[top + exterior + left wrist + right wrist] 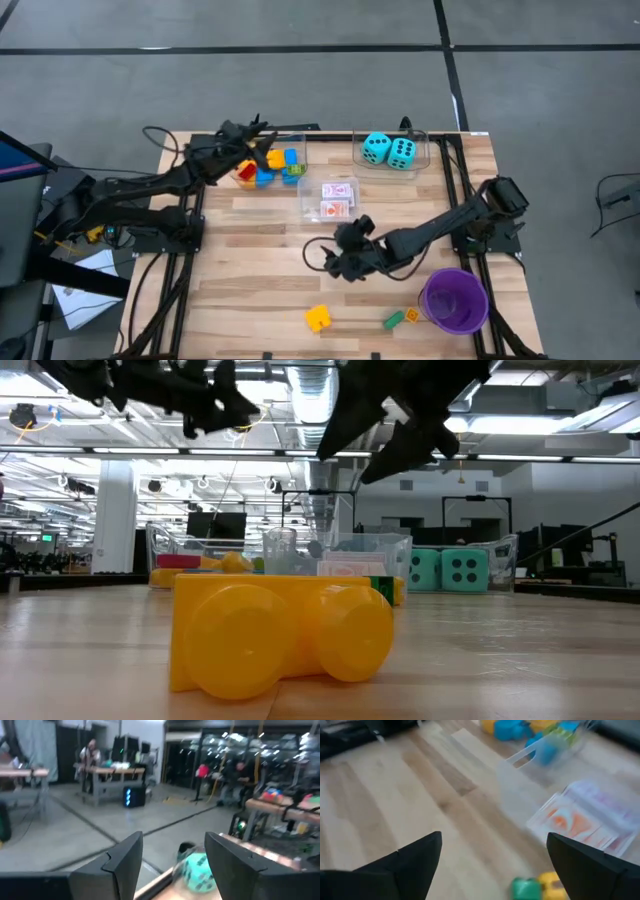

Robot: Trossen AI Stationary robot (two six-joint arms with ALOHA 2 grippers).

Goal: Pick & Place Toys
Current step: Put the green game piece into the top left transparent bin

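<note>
- Hovering centre frame with fingers wide and empty, right hand [345,262] is positioned to reach the small green-and-yellow toy [318,318] below.
- Left hand [262,150], fingers parted and empty, moves above the brick bin [300,150], upper left.

brick [280,635]: yellow, seen on table [520,660] | bins [350,565]: seen behind brick | dice [445,572]: seen right of brick, behind | arms: seen above brick

Bright overhead light, wrist views blurred
</note>
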